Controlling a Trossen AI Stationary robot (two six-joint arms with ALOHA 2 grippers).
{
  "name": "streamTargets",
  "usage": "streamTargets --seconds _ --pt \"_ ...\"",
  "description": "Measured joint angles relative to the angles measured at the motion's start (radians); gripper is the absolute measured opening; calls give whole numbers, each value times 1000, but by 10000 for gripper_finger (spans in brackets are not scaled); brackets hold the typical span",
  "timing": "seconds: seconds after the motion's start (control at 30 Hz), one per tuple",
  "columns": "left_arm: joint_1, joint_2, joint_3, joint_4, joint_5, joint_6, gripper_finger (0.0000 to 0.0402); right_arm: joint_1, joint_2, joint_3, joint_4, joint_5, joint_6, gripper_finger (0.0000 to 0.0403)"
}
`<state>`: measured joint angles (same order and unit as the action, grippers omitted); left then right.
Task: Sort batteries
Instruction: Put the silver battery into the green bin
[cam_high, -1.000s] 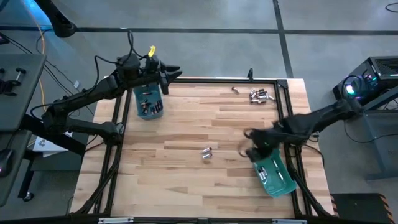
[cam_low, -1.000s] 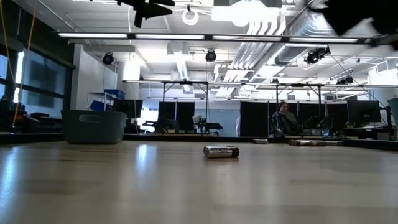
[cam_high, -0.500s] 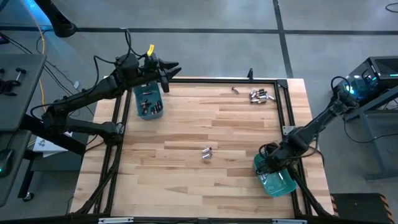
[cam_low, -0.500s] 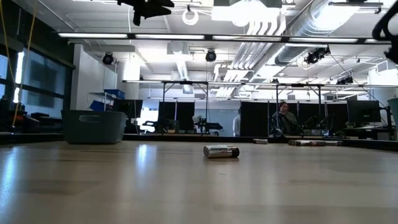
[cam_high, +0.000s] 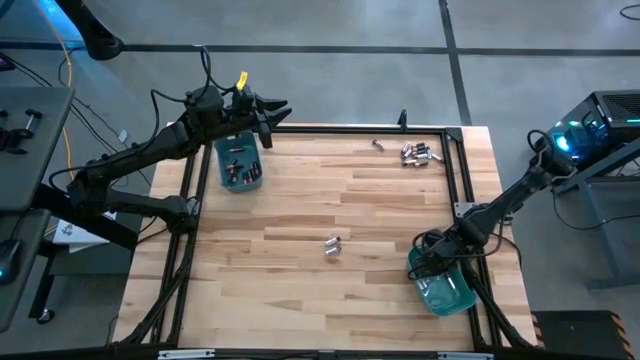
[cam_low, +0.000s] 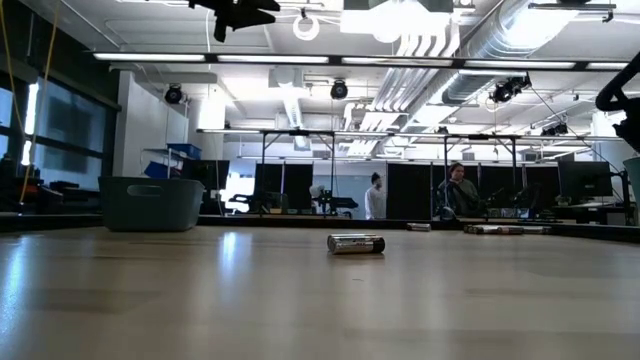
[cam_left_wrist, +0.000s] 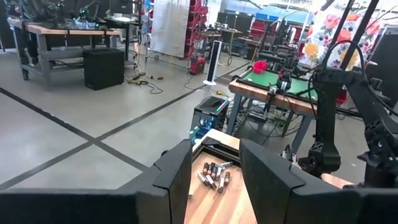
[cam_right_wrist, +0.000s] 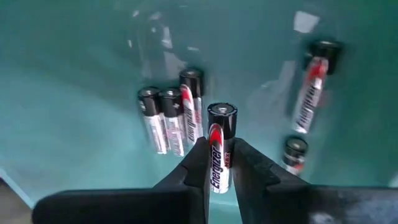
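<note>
From above, we see our right gripper (cam_high: 437, 262) lowered into the teal bin (cam_high: 447, 292) at the table's (cam_high: 300, 210) right near corner, but that view hides what it carries. Only the right wrist view settles it: our fingers (cam_right_wrist: 198, 163) are clamped on an upright dark battery with a red stripe (cam_right_wrist: 219, 149), and more batteries (cam_right_wrist: 171, 118) lie on the bin floor (cam_right_wrist: 74, 81) beneath.

Our left gripper (cam_high: 270, 120) hangs raised over the far left corner beside a second teal bin (cam_high: 240, 165), which the high view shows holds cells too. The left wrist view shows those fingers (cam_left_wrist: 174, 171) parted, nothing between them, and through the gap a cluster of batteries (cam_left_wrist: 212, 176) on the wood, the same pile the high view puts near the far edge (cam_high: 420, 153).

The low view adds two batteries lying side by side mid-table, also seen from above (cam_high: 333, 244), and people in the room behind, which no other view shows.
</note>
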<state>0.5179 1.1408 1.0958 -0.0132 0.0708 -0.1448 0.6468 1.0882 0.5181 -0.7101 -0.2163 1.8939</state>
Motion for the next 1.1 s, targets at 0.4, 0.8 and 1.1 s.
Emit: streamTargets --seconds 0.4,0.8,1.1 --pt "0 0 0 0 0 -3 129 -1 63 -31 37 2 -9 75" --pt "0 0 0 0 0 -11 129 -1 4 116 -106 -104 39 117" --pt "0 0 0 5 0 -10 129 -58 -36 424 -270 375 -133 117"
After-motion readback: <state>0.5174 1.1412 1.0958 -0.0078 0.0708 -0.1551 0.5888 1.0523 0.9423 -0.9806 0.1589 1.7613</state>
